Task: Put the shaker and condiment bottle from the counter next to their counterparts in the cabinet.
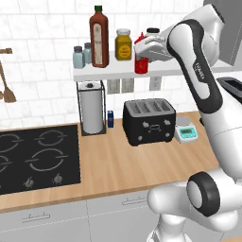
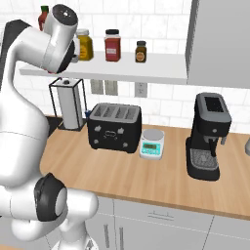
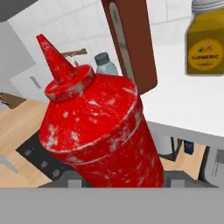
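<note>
My gripper (image 1: 142,51) is shut on the all-red condiment bottle (image 1: 140,64), holding it tilted at the front edge of the white open shelf (image 1: 108,72). In the hand view the red bottle (image 3: 98,131) looms large, its pointed cap toward the upper left. Behind it stands the tall dark-red labelled bottle (image 3: 130,43) (image 1: 99,38). At the shelf's left end stand the pale shaker (image 1: 78,57) and, close beside it, the darker blue shaker (image 1: 87,53). One grey shaker cap (image 3: 105,62) peeks out behind the red bottle.
A yellow turmeric jar (image 1: 123,45) (image 3: 205,43), a red jar with a black lid (image 2: 112,45) and a small brown jar (image 2: 140,51) also stand on the shelf. Below on the counter (image 1: 118,165) are a paper-towel stand (image 1: 92,111), toaster (image 1: 149,120), scale (image 2: 152,144), coffee machine (image 2: 207,136) and stovetop (image 1: 38,156).
</note>
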You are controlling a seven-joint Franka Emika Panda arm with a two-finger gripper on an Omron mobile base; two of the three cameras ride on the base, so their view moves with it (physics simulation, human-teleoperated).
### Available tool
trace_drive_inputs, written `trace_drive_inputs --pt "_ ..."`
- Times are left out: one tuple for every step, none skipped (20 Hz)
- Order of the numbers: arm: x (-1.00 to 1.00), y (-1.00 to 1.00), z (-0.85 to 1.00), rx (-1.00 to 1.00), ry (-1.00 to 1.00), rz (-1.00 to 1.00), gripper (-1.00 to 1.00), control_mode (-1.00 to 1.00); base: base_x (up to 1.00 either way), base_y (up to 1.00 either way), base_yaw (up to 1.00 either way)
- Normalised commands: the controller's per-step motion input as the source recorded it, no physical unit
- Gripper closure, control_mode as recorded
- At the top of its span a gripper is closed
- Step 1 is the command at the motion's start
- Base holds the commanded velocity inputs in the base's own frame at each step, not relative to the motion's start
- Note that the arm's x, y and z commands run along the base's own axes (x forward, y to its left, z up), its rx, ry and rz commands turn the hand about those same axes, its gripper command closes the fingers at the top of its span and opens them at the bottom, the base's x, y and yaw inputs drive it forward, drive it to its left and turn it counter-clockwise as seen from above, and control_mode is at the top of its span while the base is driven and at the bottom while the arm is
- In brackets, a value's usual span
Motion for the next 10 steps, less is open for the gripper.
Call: trace_drive_inputs --pt "0.24 0.07 -0.16 0.04 0.01 0.07 1.0 -1.0 0.0 0.0 0.0" --pt "0.36 0.05 -0.13 0.04 0.0 0.07 1.0 -1.0 0.0 0.0 0.0" --pt "0.38 0.0 -0.04 0.08 0.0 0.07 1.0 -1.0 0.0 0.0 0.0" --pt "0.35 0.0 0.0 0.09 0.0 0.08 1.0 -1.0 0.0 0.0 0.0" --pt "0.31 0.0 0.0 0.09 0.0 0.07 1.0 -1.0 0.0 0.0 0.0" --pt "0.31 0.0 0.0 0.1 0.0 0.07 1.0 -1.0 0.0 0.0 0.0" --pt "0.24 0.0 0.0 0.11 0.0 0.07 1.0 -1.0 0.0 0.0 0.0" --pt "0.23 0.0 0.0 0.09 0.0 0.07 1.0 -1.0 0.0 0.0 0.0" --pt "0.24 0.0 0.0 0.09 0.0 0.07 1.0 -1.0 0.0 0.0 0.0" --pt "0.28 0.0 0.0 0.05 0.0 0.04 1.0 -1.0 0.0 0.0 0.0"
